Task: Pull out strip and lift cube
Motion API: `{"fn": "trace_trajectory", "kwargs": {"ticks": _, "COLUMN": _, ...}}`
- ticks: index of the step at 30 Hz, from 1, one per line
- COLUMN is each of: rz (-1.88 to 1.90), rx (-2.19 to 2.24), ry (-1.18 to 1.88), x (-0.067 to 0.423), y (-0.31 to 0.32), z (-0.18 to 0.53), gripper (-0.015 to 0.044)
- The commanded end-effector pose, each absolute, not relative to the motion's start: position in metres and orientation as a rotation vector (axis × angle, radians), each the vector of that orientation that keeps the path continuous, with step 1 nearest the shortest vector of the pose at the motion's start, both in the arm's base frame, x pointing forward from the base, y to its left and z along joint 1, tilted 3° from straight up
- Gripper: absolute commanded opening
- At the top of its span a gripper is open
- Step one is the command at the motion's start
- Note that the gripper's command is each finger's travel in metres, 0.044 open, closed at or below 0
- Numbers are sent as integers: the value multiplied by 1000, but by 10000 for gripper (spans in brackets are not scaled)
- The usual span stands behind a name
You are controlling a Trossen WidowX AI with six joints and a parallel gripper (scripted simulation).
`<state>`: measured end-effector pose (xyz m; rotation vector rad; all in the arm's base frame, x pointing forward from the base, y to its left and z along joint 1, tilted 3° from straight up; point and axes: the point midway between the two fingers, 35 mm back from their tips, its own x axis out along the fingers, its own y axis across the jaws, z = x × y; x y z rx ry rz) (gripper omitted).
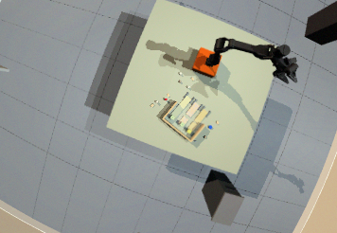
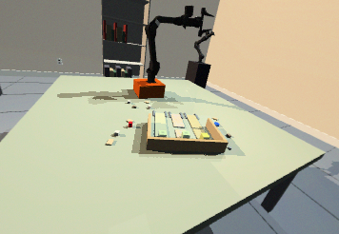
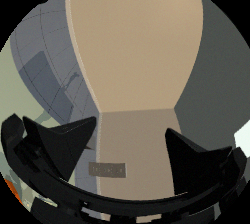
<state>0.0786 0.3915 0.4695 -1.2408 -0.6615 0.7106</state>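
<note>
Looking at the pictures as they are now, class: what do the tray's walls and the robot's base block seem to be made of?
Tray: probably unfinished wood, given its matte tan-brown walls.
Base block: perhaps painted metal or plastic; flat, even orange, no gloss. The look leaves it open.

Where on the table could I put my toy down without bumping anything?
The near side of the table, in front of the wooden tray, looks bare, and so does the far left corner. It is crowded inside the tray, among the small bits left of it, and around the orange base.
</note>
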Motion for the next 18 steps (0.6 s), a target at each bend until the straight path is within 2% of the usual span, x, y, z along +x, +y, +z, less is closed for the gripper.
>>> {"fn": "trace_trajectory", "kwargs": {"ticks": 1, "rz": 700, "rx": -1208, "ry": -533, "x": 131, "y": 379, "z": 437, "gripper": 400}}
{"fn": "trace_trajectory", "kwargs": {"ticks": 10, "rz": 620, "rx": -1056, "ry": -219, "x": 235, "y": 323, "z": 367, "gripper": 400}}
{"fn": "trace_trajectory", "kwargs": {"ticks": 18, "rz": 526, "rx": -840, "ry": 59, "x": 298, "y": 247, "z": 300, "gripper": 400}}
